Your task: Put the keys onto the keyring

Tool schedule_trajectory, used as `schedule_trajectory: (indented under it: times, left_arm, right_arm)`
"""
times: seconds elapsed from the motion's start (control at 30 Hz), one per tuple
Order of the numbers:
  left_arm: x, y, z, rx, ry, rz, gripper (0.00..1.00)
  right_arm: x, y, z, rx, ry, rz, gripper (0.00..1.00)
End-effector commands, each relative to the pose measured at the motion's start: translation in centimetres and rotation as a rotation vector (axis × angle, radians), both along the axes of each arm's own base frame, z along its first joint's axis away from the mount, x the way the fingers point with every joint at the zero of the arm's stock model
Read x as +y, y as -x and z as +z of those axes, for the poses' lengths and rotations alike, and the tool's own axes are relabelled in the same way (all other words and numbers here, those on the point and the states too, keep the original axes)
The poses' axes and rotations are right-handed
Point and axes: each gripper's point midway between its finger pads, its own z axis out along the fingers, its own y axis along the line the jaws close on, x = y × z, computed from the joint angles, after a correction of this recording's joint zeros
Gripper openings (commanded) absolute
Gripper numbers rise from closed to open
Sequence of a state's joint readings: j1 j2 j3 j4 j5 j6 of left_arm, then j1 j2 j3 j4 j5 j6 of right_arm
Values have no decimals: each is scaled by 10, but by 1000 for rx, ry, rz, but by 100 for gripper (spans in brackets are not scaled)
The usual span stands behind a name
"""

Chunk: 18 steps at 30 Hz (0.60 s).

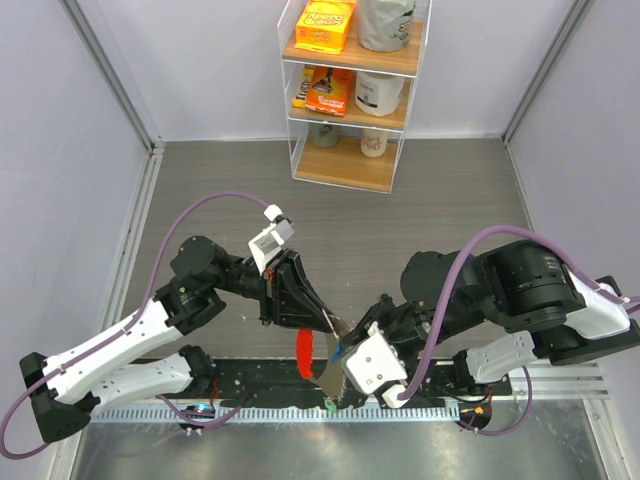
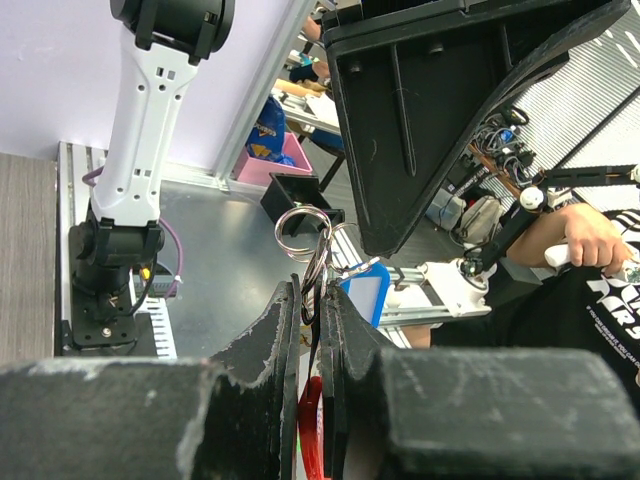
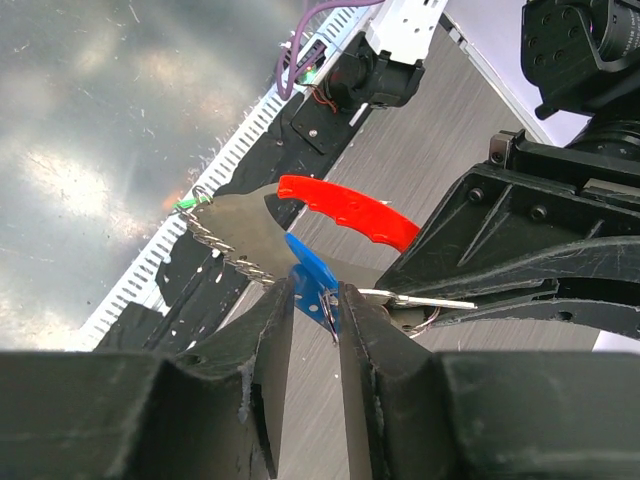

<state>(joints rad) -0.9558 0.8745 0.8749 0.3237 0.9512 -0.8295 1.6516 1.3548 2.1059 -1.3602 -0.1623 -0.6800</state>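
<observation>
My left gripper [image 1: 328, 320] is shut on the keyring [image 2: 300, 226]; its wire loops stick out above the fingertips in the left wrist view. The keyring's curved red piece [image 1: 304, 353] hangs below the jaws and also shows in the right wrist view [image 3: 346, 210]. My right gripper [image 1: 346, 350] is part open around the blue-headed key [image 3: 310, 280], close against the left gripper's tips. The key's silver blade [image 3: 432, 299] points at the ring. A twisted chain [image 3: 232, 248] ends at a green-headed key [image 3: 186, 205]. No yellow key shows.
A clear shelf unit [image 1: 350, 150] with boxes and jars stands at the back middle. A toothed rail [image 1: 270, 413] and black mounting plate run along the near edge between the arm bases. A person's arm [image 2: 580, 235] is beyond the table.
</observation>
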Motion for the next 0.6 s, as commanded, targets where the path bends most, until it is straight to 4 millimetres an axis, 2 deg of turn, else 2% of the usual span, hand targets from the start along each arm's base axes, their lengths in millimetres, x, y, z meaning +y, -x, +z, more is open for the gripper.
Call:
schedule_trajectory:
  times: [0.0, 0.57]
  left_arm:
    - [8, 8, 25, -49, 71, -16, 0]
    - [10, 11, 29, -54, 87, -28, 0]
  right_arm:
    - [1, -1, 9, -12, -30, 2, 29]
    - [1, -3, -1, -20, 3, -9, 22]
